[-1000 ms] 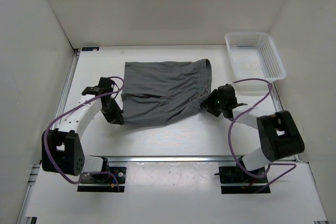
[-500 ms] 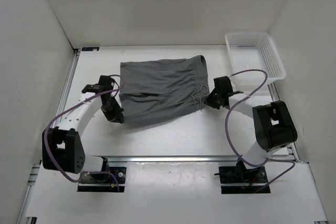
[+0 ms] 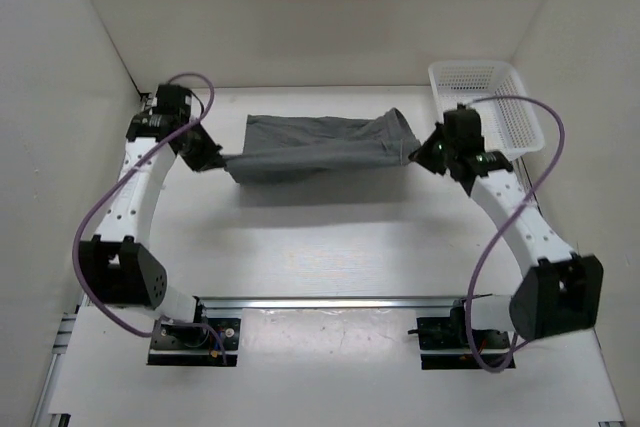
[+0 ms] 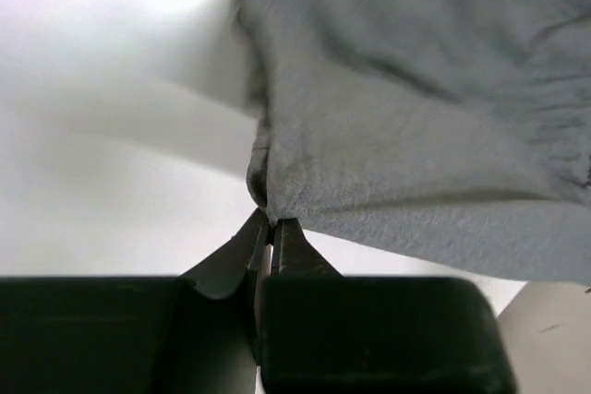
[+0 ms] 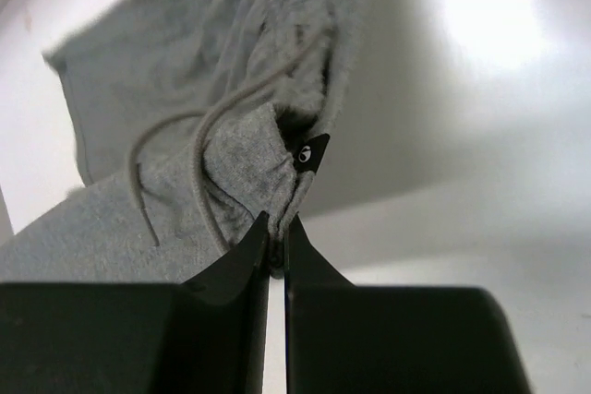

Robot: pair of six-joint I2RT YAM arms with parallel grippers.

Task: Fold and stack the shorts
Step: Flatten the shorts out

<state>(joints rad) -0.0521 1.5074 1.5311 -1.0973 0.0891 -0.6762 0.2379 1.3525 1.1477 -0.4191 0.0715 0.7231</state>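
Observation:
The grey shorts (image 3: pixel 315 145) hang stretched between my two grippers, lifted above the table at the back. My left gripper (image 3: pixel 212 159) is shut on the left corner of the shorts; the left wrist view shows the jaws pinching the fabric edge (image 4: pixel 270 205) with the cloth (image 4: pixel 425 117) spreading to the right. My right gripper (image 3: pixel 424 155) is shut on the waistband end; the right wrist view shows the fabric (image 5: pixel 249 173) pinched at the tips (image 5: pixel 275 228), with the thin drawstring (image 5: pixel 199 145) dangling loose and a small black label (image 5: pixel 309 152) beside it.
A white mesh basket (image 3: pixel 485 107) stands at the back right, just behind the right gripper. White walls close in the table on the left, back and right. Purple cables loop from both arms.
Both grippers have lifted and moved to the back and apart, pulling the shorts off the table into a taut hanging band. Earlier the shorts lay flat between them.

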